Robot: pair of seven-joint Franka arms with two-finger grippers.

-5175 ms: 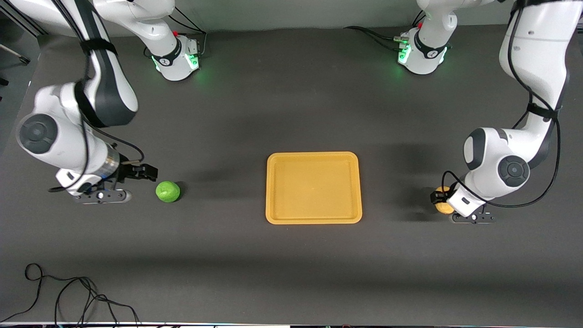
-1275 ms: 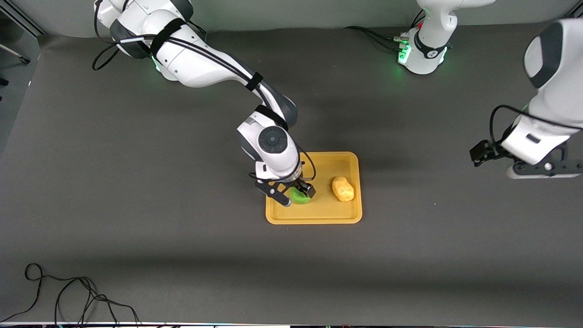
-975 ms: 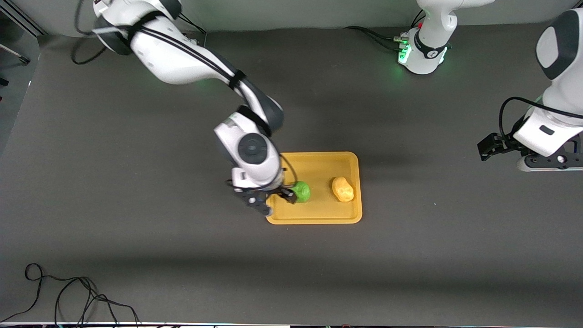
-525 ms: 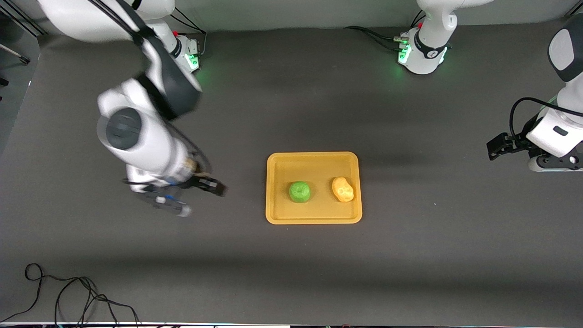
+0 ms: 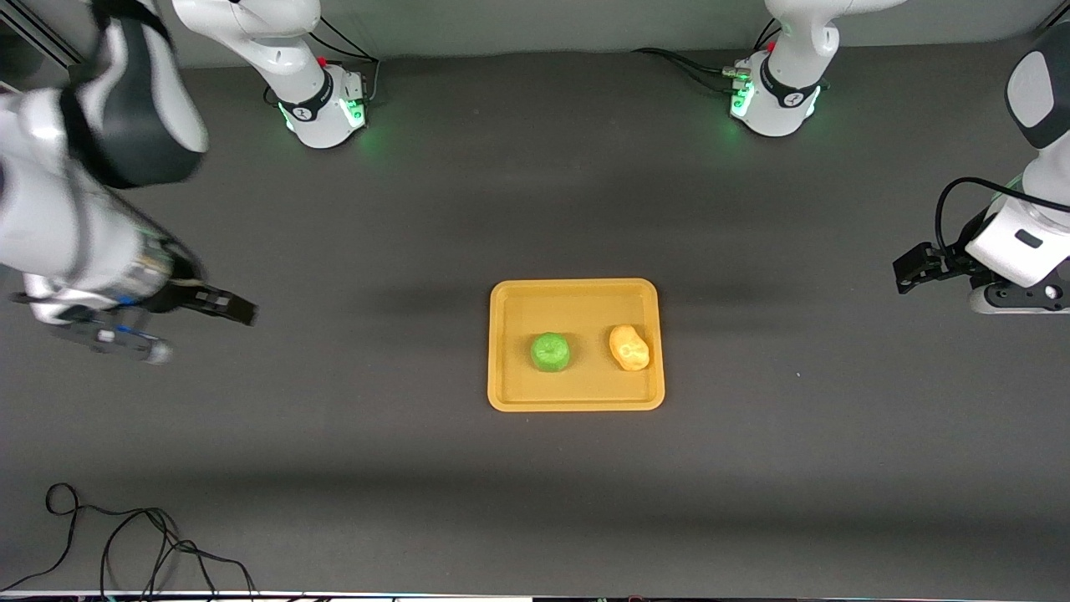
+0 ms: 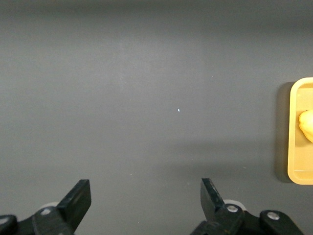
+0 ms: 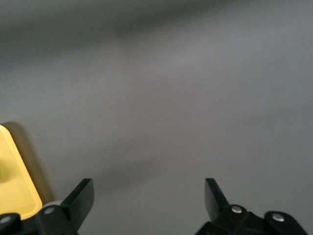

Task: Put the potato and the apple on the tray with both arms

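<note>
Front view: one apple (image 5: 550, 351), one potato (image 5: 629, 347) on one tray (image 5: 576, 403); left tool (image 6: 145, 199), right tool (image 7: 148, 198) both agape, empty.

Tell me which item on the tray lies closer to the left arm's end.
The potato; the apple sits beside it, toward the right arm's end.

Dark table (image 5: 535, 217), tray (image 5: 577, 401), black cable (image 5: 125, 543)
</note>
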